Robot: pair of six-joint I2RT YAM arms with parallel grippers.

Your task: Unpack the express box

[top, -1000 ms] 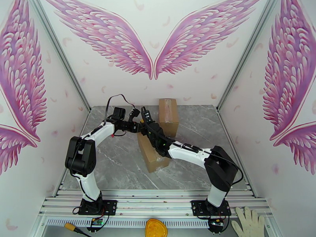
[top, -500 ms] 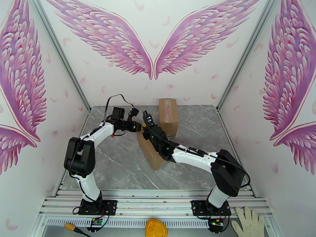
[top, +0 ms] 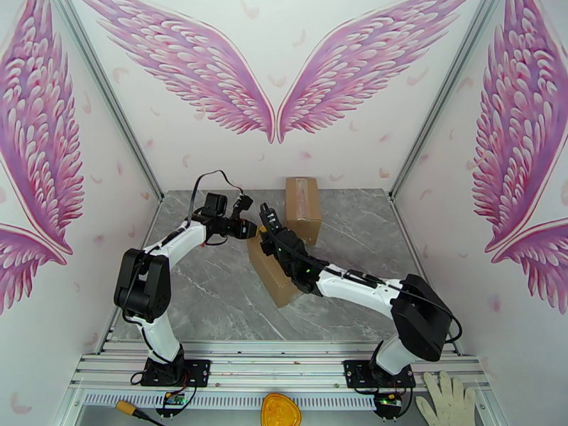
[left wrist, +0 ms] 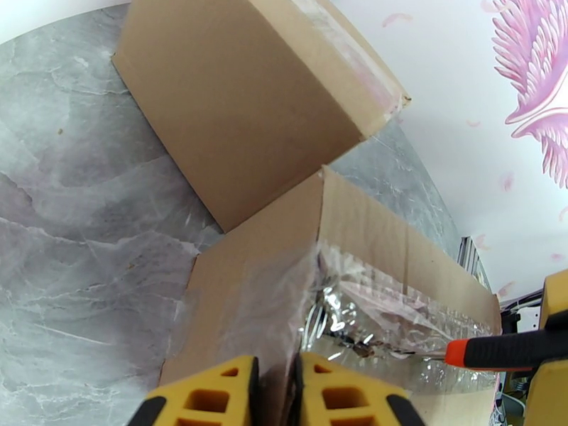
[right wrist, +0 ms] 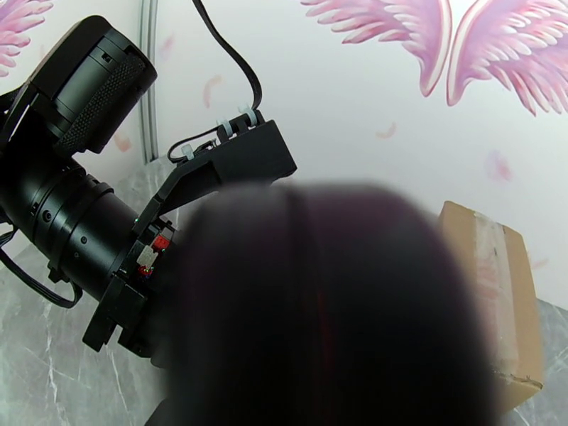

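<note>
Cardboard express box sits mid-table, its tape seam crinkled. My left gripper pinches its end. The right gripper looks clamped on an orange-tipped tool at the seam. I judge we're slitting; next comes a steady draw along it.

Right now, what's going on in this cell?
Both arms are working on the near box on the table. The left gripper is pinched on the box's end edge, apparently bracing it. The right gripper holds an orange-tipped tool, with the tip at the crinkled clear tape along the top seam. The flaps are not yet open. A second taped box stands just behind, with no gripper on it.
</note>
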